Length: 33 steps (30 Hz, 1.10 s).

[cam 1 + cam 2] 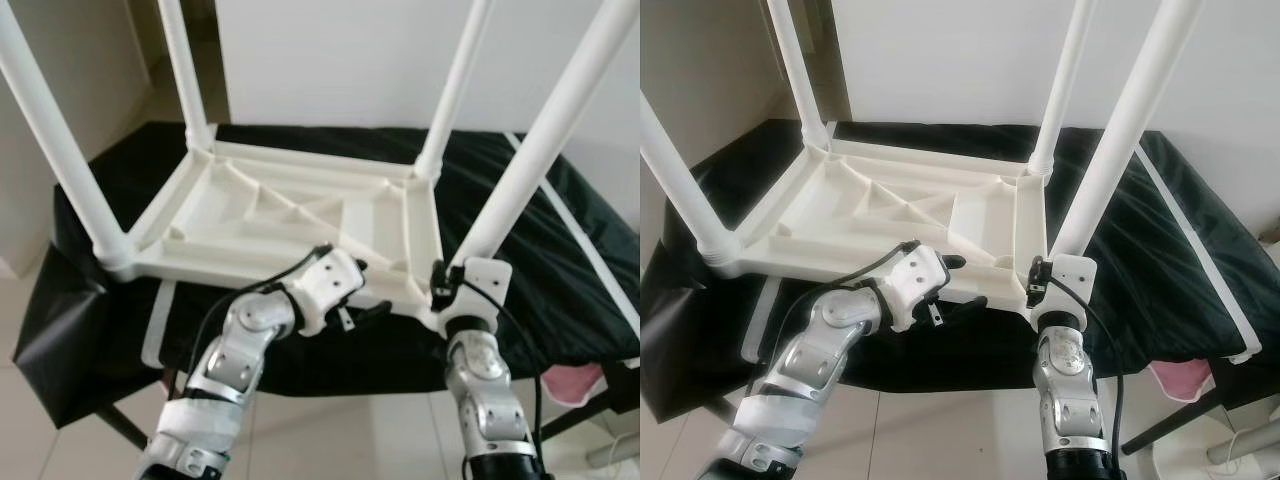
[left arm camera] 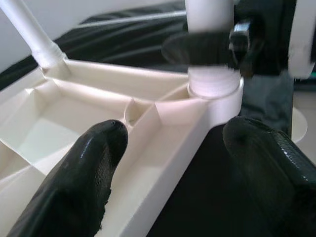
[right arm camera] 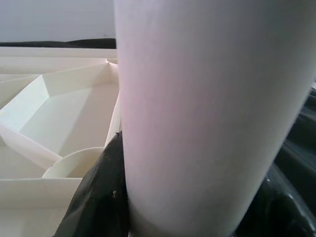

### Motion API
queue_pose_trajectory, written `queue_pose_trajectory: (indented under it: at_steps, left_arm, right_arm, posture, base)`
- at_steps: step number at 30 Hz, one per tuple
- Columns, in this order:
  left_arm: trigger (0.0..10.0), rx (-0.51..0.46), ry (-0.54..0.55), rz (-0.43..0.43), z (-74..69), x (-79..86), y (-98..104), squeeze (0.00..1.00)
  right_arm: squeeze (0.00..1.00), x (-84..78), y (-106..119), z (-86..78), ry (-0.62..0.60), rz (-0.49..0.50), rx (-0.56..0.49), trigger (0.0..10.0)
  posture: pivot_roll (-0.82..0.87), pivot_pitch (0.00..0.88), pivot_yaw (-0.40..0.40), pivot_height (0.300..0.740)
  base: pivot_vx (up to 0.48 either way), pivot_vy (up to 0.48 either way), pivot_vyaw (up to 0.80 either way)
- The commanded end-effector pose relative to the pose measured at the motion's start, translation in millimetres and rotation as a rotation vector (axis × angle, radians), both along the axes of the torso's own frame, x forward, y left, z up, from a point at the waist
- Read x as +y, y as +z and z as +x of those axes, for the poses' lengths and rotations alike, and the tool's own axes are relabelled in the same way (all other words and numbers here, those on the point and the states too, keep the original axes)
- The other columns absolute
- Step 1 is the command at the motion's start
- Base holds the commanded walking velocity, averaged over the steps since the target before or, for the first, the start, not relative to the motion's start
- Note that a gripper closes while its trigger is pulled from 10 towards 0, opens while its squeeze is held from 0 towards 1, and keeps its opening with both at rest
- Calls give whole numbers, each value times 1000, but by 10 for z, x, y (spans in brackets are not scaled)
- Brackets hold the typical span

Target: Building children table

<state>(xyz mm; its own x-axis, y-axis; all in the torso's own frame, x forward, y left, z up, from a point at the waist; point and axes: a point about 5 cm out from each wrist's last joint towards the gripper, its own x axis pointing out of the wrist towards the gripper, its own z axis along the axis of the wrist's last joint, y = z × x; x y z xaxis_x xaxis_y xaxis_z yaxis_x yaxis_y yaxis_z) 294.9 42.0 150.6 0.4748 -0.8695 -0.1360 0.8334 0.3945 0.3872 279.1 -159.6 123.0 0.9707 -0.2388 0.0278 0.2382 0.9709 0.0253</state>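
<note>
left gripper (image 2: 168,168) fingers spread, right gripper (image 3: 163,207) clamped

Two silver arms of ribbed, jointed metal segments, ending in white plastic wrist housings. On the left arm (image 1: 235,350), a black cable looping from the forearm up over the housing. On the right arm (image 1: 485,395), a black cable trailing down the right side and a small black fitting on the housing's left edge. Long black fingers (image 2: 74,187), rounded at the tips, finely ridged.
</note>
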Motion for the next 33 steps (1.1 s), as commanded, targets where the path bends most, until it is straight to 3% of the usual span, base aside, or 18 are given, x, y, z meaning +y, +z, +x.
queue_pose_trajectory:
  at_steps: [1, 3, 4, 10, 13, 20, 21, 25, 28, 33]
  left_arm:
    - [10000, -52, 196, -31, 67, 50, -37, 0]
    - [10000, -61, 203, -27, 75, 59, -34, 0]
    - [10000, -73, 215, -13, 86, 71, -37, 0]
    - [10000, -100, 233, -2, 99, 86, -35, 0]
    - [10000, -117, 240, -3, 94, 84, -28, 0]
    - [10000, -123, 235, 0, 85, 95, -30, 0]
    - [10000, -125, 233, 2, 83, 99, -31, 0]
    - [10000, -129, 223, 11, 85, 99, -34, 0]
    - [10000, -129, 220, 14, 86, 96, -36, 0]
    - [10000, -140, 204, 58, 109, 56, -53, 0]
  right_arm:
    - [0, -1, -176, -54, -9, 8, 84, 10000]
    - [0, -13, -168, -54, -7, 15, 76, 10000]
    - [1000, -31, -144, -53, -4, 20, 56, 10000]
    - [1000, -39, -59, -53, 34, 13, -1, 10000]
    - [1000, -120, 10, -89, 89, -1, -55, 10000]
    - [1000, -208, 18, -116, 145, -17, -68, 10000]
    - [0, -243, 19, -121, 201, -24, -71, 10000]
    - [0, -305, 42, -121, 333, -60, -89, 10000]
    - [0, -315, 50, -117, 364, -70, -94, 10000]
    - [0, -371, 103, 2, 523, -106, -93, 10000]
  posture:
    - [-41, 0, -38, 740]
    - [-42, 0, -39, 740]
    - [-43, 0, -36, 740]
    - [-45, 0, -35, 740]
    - [-45, 0, -33, 740]
    - [-47, 0, -30, 740]
    - [-51, 0, -25, 740]
    - [-59, 0, -16, 740]
    - [-59, 0, -16, 740]
    - [-74, 0, -5, 740]
  base:
    - [0, 0, 0]
    - [0, 0, 0]
    - [0, 0, 0]
    - [0, 0, 0]
    - [0, 0, 0]
    - [0, 0, 0]
    - [0, 0, 0]
    - [0, 0, 0]
    - [0, 0, 0]
    - [0, 0, 0]
